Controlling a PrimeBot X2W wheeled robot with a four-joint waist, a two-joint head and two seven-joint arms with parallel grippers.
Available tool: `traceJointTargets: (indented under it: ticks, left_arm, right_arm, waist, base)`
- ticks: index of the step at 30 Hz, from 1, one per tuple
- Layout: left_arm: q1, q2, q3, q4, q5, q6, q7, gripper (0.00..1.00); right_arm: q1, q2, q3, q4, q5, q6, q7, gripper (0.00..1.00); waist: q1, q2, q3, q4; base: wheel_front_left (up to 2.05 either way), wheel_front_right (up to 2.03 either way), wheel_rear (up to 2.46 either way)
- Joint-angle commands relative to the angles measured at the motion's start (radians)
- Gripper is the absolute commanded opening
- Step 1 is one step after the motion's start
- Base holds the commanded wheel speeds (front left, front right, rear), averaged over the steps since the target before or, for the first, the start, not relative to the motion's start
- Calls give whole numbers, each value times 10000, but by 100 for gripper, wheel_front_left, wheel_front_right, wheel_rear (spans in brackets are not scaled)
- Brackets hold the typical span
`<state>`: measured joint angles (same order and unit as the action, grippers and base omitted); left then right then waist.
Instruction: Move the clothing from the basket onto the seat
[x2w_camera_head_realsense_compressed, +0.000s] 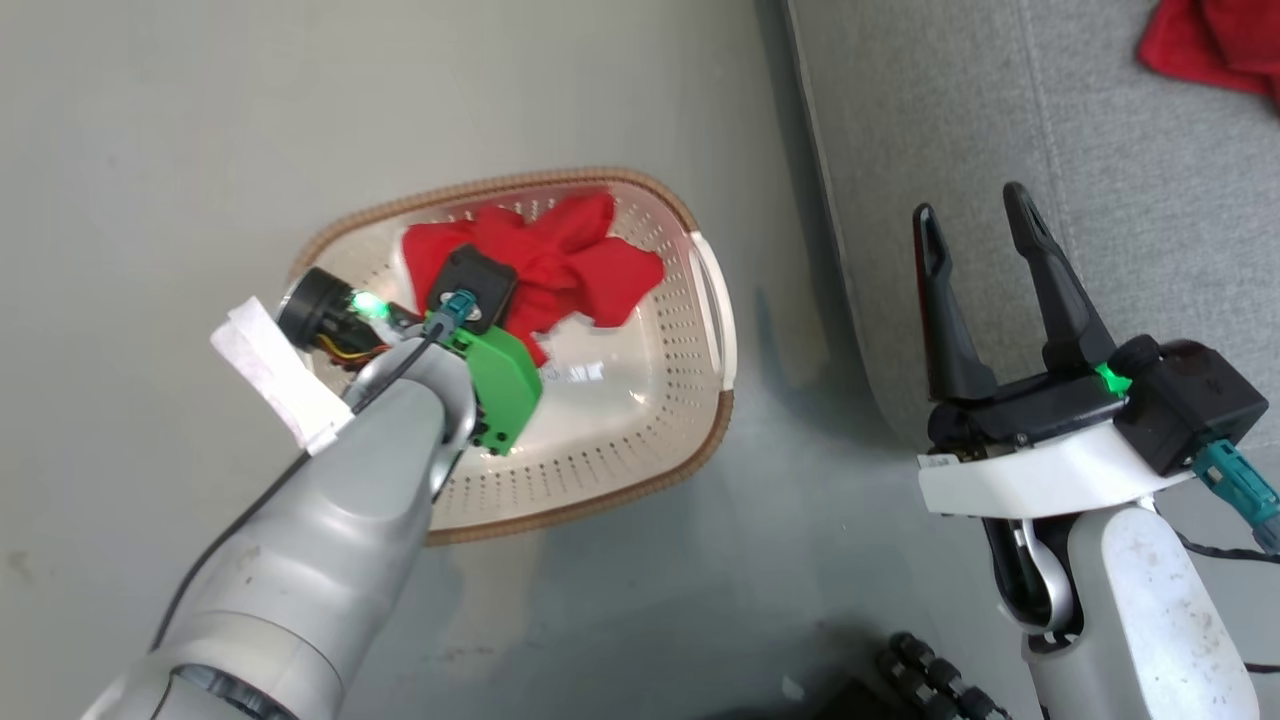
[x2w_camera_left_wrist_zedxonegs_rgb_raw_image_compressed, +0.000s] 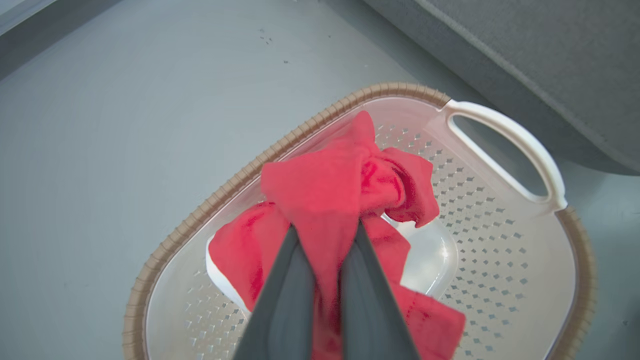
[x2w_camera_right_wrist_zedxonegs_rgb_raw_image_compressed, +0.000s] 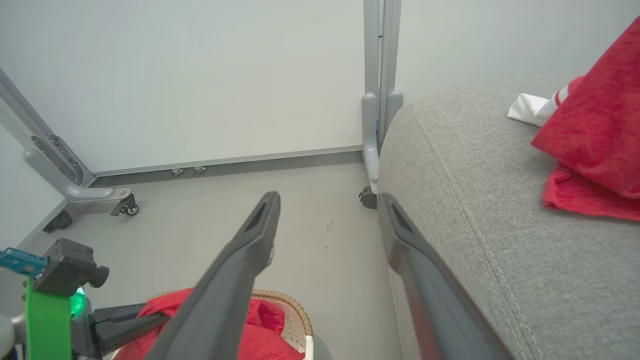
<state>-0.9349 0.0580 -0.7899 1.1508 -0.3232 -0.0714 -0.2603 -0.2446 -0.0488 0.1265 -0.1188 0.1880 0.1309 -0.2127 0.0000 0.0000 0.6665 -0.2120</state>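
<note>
The basket (x2w_camera_head_realsense_compressed: 716, 330) holds one red garment (x2w_camera_head_realsense_compressed: 570, 265), bunched toward its 12 o'clock wall, with the left gripper (x2w_camera_left_wrist_zedxonegs_rgb_raw_image_compressed: 325, 227) clenched on a fold. A second red garment (x2w_camera_head_realsense_compressed: 1215, 40) lies on the seat (x2w_camera_head_realsense_compressed: 1100, 150) at 1 o'clock. The right gripper (x2w_camera_head_realsense_compressed: 975, 225) hangs spread, empty, over the seat's edge; bare floor (x2w_camera_head_realsense_compressed: 200, 130) surrounds the basket

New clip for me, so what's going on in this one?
The left claw is shut on a red garment inside the basket, which stands on the floor. The right claw is open and holds nothing, near the edge of the seat. A second red garment already lies on the seat.
</note>
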Motion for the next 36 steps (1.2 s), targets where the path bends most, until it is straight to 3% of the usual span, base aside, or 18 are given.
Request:
traceJointTargets:
  ticks: [1,6,17,26,36]
  left_arm:
    - [225,-25,99,-408,-155,76,-56,0]
    - [1063,8,555,-1978,-471,313,-50,0]
    - [2999,819,1385,-5989,-657,916,-52,0]
    - [4537,1324,2302,-9661,-566,1069,-40,0]
    - [6148,1351,3126,-11341,-510,1069,-41,0]
  right_arm:
    - [212,-30,-46,-11,-70,-3,78,100]
    - [596,-30,-133,-9,-110,-3,316,100]
    - [1437,-30,-292,-195,-190,-3,876,100]
    - [1933,-32,-323,-375,-319,-3,1266,100]
    - [2586,-30,-200,-438,-368,-3,1655,100]
  waist:
    - [0,0,-1039,527]
    - [0,0,-1846,771]
    - [0,0,-3267,1313]
    - [0,0,-4073,1685]
    - [0,0,-5061,1938]
  base:
    - [0,0,0]
    - [0,0,0]
    - [0,0,0]
    - [0,0,0]
    - [0,0,0]
